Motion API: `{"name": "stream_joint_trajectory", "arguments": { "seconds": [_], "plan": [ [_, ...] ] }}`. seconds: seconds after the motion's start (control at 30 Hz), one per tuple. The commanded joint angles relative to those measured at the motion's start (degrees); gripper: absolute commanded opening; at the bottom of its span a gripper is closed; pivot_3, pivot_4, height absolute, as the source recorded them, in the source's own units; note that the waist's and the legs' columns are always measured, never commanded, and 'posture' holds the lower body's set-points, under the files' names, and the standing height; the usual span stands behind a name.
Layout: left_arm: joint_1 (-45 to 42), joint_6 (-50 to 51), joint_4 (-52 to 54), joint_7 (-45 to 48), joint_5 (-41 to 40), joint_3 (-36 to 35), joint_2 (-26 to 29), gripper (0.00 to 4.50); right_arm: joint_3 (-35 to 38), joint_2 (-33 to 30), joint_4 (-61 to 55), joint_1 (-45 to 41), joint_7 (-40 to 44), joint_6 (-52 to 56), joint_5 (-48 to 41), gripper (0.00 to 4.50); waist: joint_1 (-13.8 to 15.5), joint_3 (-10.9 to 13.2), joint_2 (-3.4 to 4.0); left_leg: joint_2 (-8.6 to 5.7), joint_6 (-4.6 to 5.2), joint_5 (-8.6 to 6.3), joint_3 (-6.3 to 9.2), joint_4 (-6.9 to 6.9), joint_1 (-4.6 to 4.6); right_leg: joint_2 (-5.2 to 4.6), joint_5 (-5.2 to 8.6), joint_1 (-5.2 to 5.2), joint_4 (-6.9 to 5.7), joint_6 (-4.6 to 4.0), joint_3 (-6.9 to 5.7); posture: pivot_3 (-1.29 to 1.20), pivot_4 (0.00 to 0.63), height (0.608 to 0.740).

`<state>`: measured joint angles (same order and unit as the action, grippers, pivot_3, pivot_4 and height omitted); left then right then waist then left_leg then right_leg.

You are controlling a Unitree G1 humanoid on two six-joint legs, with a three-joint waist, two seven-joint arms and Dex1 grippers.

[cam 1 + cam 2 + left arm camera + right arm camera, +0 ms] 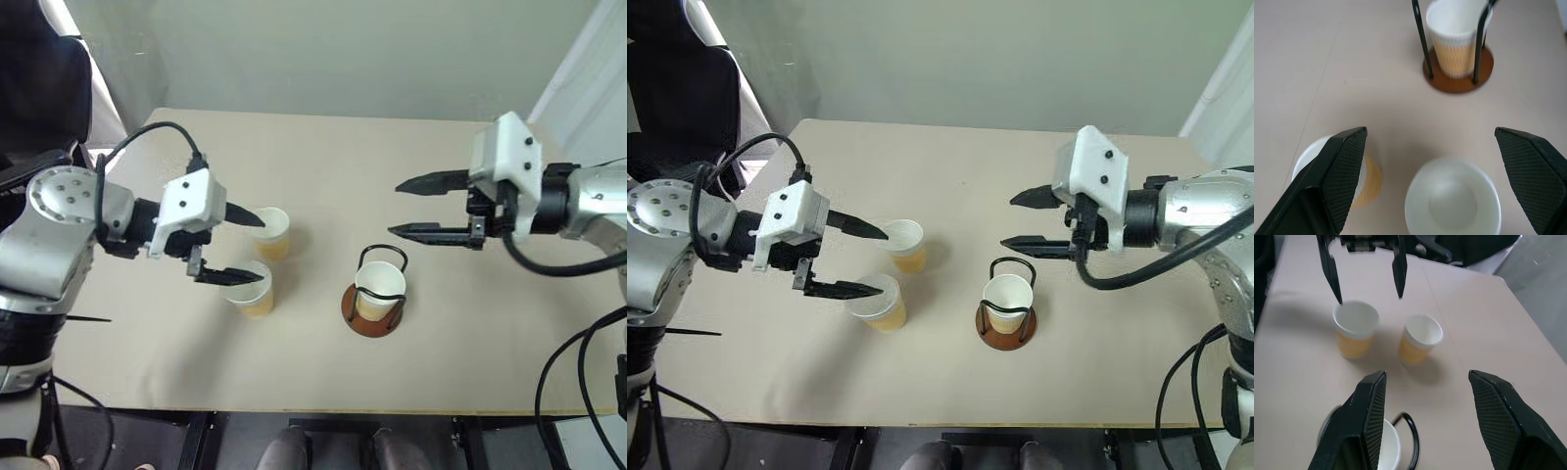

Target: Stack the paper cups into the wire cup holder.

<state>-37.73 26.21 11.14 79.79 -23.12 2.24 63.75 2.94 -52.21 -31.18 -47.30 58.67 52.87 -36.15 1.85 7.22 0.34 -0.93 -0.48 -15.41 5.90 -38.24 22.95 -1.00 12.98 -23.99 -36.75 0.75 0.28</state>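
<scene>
One paper cup [379, 290] already seated upright in wire cup holder [373, 311], near table's [441, 206] front centre. Two more cups stand loose on table to robot's left of holder: far cup [271, 233] and near cup [248, 289], just beside each other, both upright, mouths up. Left hand [243, 247] hangs over the pair w/ fingers spread wide, nothing held; far fingertip reads over far cup's rim, near fingertip over near cup's rim. Left wrist view puts near cup betw. the two fingers, below them. Right hand [416, 208] up above table, behind and to robot's right of holder, fingers apart, empty, apart from all cups. Judgement: first cup done, second pick in hand, left side. Next move prob. needs left hand lowered and centred on one cup only, closing on its wall w/o nudging the neighbour, then lift and carry over holder, nest into seated cup. Risk: cups sit close; wide fingers may clip the other.
</scene>
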Motion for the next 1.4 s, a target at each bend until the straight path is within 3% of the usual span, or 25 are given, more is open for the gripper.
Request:
{"name": "stream_joint_trajectory", "arguments": {
  "seconds": [0.03, 0.3, 0.47, 0.77, 1.07, 1.4],
  "plan": [
    [1.6, 0.67, 4.79, 0.08, 0.7, -2.88, 4.03, 4.5, 5.5, -1.88, 0.27, 0.24, 1.54, 1.45, -5.64, 2.67, -0.03, 0.0, 0.0, 0.0, 0.0, 0.0, 0.0, 0.01, 0.0, 0.0, 0.01, 0.0, -0.01, -0.01, 0.0, 0.0, 0.15, 0.74],
    [6.0, -1.48, 7.25, 0.84, 4.15, -2.97, 11.26, 4.5, 7.74, -7.18, 1.31, 2.38, 6.09, 2.33, -12.65, 2.67, -0.11, 0.0, 0.01, 0.01, -0.11, -0.04, 0.0, 0.05, -0.02, 0.0, 0.05, -0.03, -0.08, -0.09, 0.01, 0.0, 0.15, 0.74],
    [10.0, -2.73, 7.41, 0.55, 4.95, -3.56, 11.92, 4.5, 8.51, -7.66, 1.15, 2.85, 6.31, 1.06, -14.66, 2.67, -0.13, 0.0, 0.01, 0.01, -0.12, -0.05, 0.0, 0.05, -0.03, 0.0, 0.07, -0.05, -0.13, -0.11, 0.01, 0.0, 0.15, 0.74],
    [14.91, -9.46, 4.37, 0.46, 7.5, -2.5, 10.43, 4.5, 8.52, -8.44, 1.13, 2.95, 4.85, 0.39, -16.34, 2.67, -0.09, 0.0, 0.01, 0.01, -0.15, -0.07, 0.0, 0.05, -0.01, 0.0, 0.07, -0.08, -0.16, -0.12, 0.01, 0.0, 0.15, 0.74],
    [11.25, -16.84, -3.39, 1.71, 13.77, 3.43, 6.36, 4.5, 8.15, -8.63, 0.91, 4.15, 3.9, -0.88, -15.68, 2.67, -0.07, 0.0, 0.01, 0.01, -0.17, -0.09, 0.0, 0.05, 0.0, 0.0, 0.08, -0.12, -0.2, -0.14, 0.01, 0.0, 0.15, 0.74],
    [9.48, -15.97, -1.74, 3.88, 13.46, 4.5, 4.87, 4.5, 8.35, -9.64, 0.37, 5.71, 3.19, -2.01, -15.61, 2.67, -0.07, 0.0, 0.01, 0.01, -0.17, -0.1, -0.01, 0.04, 0.14, 0.0, 0.08, -0.22, -0.19, -0.14, 0.01, 0.0, 0.15, 0.74]
  ]
}}
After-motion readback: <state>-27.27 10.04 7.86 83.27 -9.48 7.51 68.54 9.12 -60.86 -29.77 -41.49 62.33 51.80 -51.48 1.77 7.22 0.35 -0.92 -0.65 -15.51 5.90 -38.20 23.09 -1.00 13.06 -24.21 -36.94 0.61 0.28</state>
